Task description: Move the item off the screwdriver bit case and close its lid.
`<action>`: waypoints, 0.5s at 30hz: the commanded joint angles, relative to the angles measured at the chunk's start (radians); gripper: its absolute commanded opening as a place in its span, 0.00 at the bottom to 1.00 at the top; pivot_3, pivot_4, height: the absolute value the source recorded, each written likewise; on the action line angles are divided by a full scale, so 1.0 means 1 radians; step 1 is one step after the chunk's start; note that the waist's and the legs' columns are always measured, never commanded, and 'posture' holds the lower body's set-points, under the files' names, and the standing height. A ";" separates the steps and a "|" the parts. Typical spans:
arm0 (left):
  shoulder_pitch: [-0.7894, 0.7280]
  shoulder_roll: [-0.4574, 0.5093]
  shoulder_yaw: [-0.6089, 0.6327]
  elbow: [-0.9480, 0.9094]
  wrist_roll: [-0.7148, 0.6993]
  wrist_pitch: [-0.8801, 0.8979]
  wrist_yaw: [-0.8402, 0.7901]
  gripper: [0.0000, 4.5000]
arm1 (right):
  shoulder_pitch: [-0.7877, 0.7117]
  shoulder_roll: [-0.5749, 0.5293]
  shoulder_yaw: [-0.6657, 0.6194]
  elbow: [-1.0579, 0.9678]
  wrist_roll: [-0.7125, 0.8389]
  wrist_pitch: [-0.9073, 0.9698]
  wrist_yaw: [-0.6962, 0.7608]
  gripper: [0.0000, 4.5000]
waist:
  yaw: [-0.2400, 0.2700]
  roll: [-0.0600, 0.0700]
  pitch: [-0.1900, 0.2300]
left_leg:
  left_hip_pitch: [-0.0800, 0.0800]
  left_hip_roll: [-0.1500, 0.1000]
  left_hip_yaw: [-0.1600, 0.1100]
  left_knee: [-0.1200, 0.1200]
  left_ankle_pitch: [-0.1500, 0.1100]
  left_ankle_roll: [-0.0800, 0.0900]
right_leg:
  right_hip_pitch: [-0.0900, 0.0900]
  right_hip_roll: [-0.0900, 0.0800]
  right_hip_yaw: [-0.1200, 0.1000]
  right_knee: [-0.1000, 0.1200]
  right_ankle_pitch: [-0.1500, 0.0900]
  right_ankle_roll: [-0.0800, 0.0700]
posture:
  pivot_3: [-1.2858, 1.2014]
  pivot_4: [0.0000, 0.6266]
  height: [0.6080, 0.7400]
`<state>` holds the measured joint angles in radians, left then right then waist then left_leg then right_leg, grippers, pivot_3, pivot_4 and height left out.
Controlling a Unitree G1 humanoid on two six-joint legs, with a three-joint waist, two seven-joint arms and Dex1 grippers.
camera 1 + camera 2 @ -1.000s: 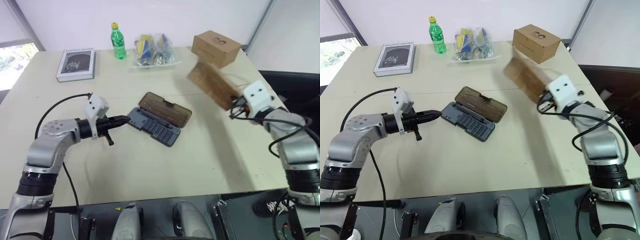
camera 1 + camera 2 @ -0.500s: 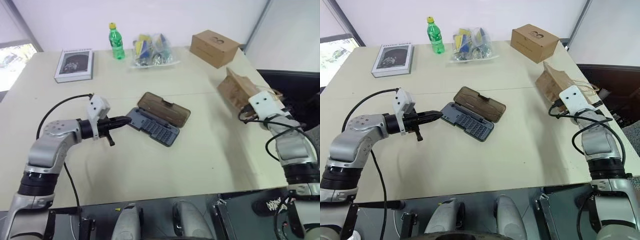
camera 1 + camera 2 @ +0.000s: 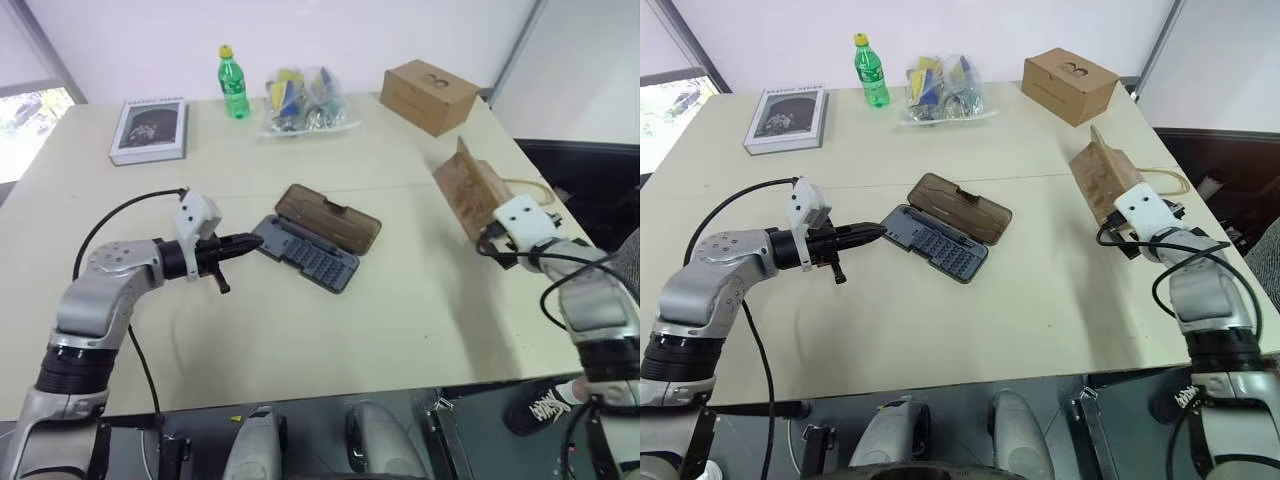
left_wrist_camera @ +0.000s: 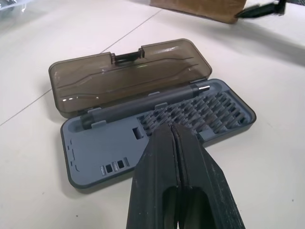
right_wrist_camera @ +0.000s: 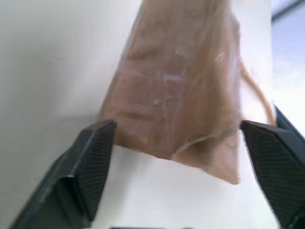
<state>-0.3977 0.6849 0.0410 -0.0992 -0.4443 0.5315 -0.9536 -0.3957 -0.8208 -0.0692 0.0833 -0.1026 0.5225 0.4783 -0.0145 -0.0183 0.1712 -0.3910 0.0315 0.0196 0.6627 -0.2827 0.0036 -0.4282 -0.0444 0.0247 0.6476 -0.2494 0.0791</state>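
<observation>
Left fingers (image 4: 177,157) pressed together; right fingers (image 5: 95,157) spread wide.

light: bright, even, diffuse; daylight from window at far left
shadows: soft, faint under arms on tabletop (image 3: 330,330)
blur: right wrist view soft, paper bag (image 5: 186,81) out of focus
glare: mild sheen on lid (image 4: 128,76)

paper bag (image 5: 183,90) — blurred, perhaps tilted

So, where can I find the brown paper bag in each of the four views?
Left eye view: paper bag at the table's right edge, before the right end effector.
Right eye view: same place.
Left wrist view: top edge, beyond the open case.
Right wrist view: centre.
Shared landmark: cardboard box.
</observation>
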 commanded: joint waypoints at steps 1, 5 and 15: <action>-0.009 0.008 0.009 -0.017 0.000 -0.013 -0.005 0.00 | -0.014 -0.051 -0.110 -0.231 0.094 0.110 0.088 0.94 | -0.001 0.000 0.000 | 0.000 0.000 0.000 0.000 0.000 0.000 | 0.000 0.000 0.000 0.000 0.000 0.000 | 0.52 0.24 1.00; -0.022 0.007 0.003 0.003 0.006 -0.021 -0.013 0.00 | -0.052 -0.030 -0.092 -0.386 0.187 0.223 0.153 0.94 | -0.004 0.000 0.000 | 0.000 0.001 0.000 0.000 0.000 0.000 | 0.000 0.001 0.000 0.000 0.000 0.000 | 0.52 0.24 1.00; -0.056 0.004 -0.014 0.051 0.032 -0.055 -0.030 0.00 | -0.171 0.060 0.146 -0.331 0.185 0.186 0.202 0.94 | 0.001 0.000 0.000 | 0.000 0.000 0.000 0.000 0.000 0.000 | 0.000 0.000 0.000 0.000 0.000 0.000 | 0.52 0.24 1.00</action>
<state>-0.4367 0.6847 0.0177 -0.0393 -0.4205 0.4992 -0.9805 -0.5331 -0.7631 0.0704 -0.2576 0.0997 0.7420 0.6830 -0.0136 -0.0181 0.1715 -0.3912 0.0314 0.0195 0.6630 -0.2827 0.0036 -0.4283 -0.0443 0.0245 0.6472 -0.2495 0.0789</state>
